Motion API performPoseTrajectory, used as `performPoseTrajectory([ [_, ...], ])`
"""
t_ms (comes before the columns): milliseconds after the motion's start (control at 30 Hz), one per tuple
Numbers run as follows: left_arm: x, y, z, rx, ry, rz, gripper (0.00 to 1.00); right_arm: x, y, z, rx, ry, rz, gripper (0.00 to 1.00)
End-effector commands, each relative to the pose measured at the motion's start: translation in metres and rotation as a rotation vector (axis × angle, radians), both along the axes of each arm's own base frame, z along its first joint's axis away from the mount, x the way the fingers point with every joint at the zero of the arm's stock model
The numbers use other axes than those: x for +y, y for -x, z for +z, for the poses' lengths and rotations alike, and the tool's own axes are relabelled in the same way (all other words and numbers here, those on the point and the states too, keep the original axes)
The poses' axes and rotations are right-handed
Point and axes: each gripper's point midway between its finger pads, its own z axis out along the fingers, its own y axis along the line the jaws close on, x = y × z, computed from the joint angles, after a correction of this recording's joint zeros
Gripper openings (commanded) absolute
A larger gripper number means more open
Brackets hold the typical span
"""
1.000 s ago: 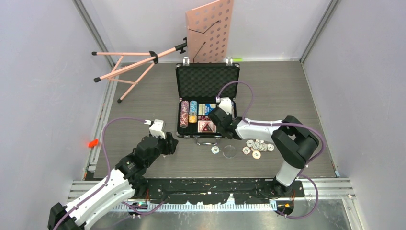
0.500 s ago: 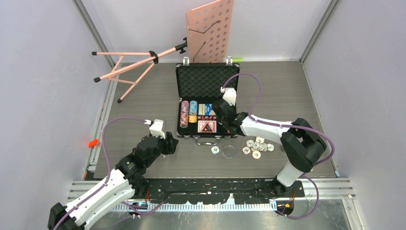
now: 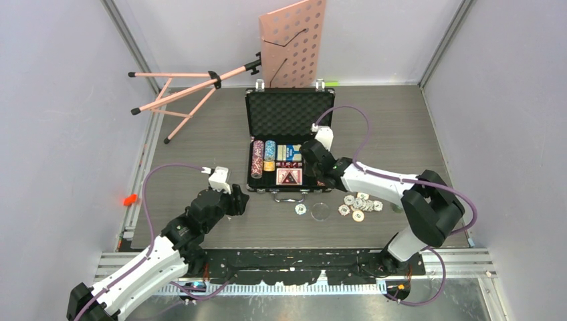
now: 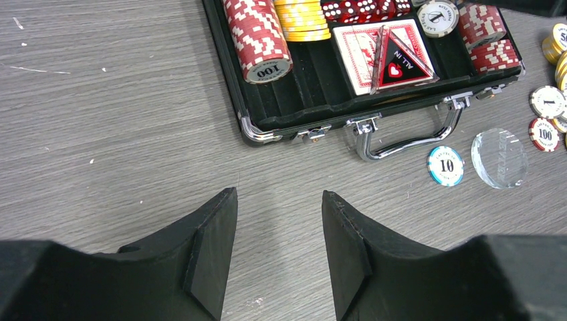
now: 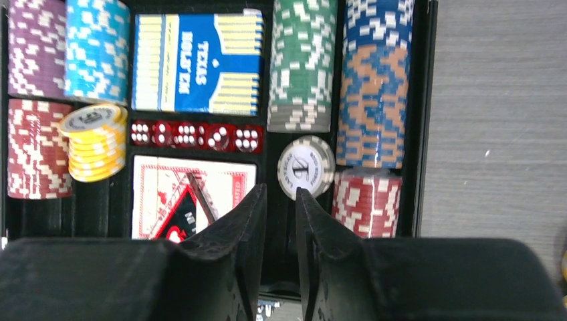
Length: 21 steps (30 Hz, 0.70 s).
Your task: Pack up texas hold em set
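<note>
A: What is the left claw (image 4: pixel 279 197) doing?

B: It hangs open and empty above the bare surface (image 4: pixel 100 100), near the front left corner of the case (image 4: pixel 249 130). There is much free room on that side.

A: And the case?

B: It lies open in the middle of the surface. The pink stand (image 3: pixel 294 43) is close behind its raised lid. Chips, cards and dice (image 5: pixel 194 135) are already inside.

A: The right claw (image 5: pixel 281 190)?

B: It is low over the right part of the case. Its fingers are only a little apart, with nothing between them. A white chip (image 5: pixel 306 167) lies just beyond the tips, and I think it is not in a row.

A: What can go wrong?

B: If the claw moves sideways before rising, it may hit the right wall of the case or push the red chips (image 5: pixel 366 204). Its arm also passes close by the loose chips (image 3: pixel 361 204) and the clear disc (image 3: pixel 321 212), so a low sweep would scatter them. The white chip, left so high, may block the lid.
</note>
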Motion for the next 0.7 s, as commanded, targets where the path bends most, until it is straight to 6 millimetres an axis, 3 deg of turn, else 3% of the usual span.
performPoseTrajectory([
  [0,-0.006,-0.005,0.012,-0.047,0.026,-0.017,0.52,0.005,0.013,-0.004,0.044,-0.118,-0.031,0.31],
  [200,-0.006,-0.005,0.012,-0.044,0.024,-0.018,0.52,0.014,0.013,-0.007,0.066,-0.177,-0.056,0.43],
  [367,-0.006,-0.004,0.013,-0.046,0.027,-0.018,0.52,0.007,0.016,-0.013,0.107,-0.18,-0.141,0.49],
  [567,-0.006,-0.004,0.012,-0.045,0.028,-0.023,0.52,0.007,0.022,-0.016,0.081,-0.251,-0.301,0.67],
  [667,-0.008,-0.003,0.013,-0.045,0.031,-0.029,0.52,0.006,0.018,-0.017,0.066,-0.27,-0.35,0.68],
])
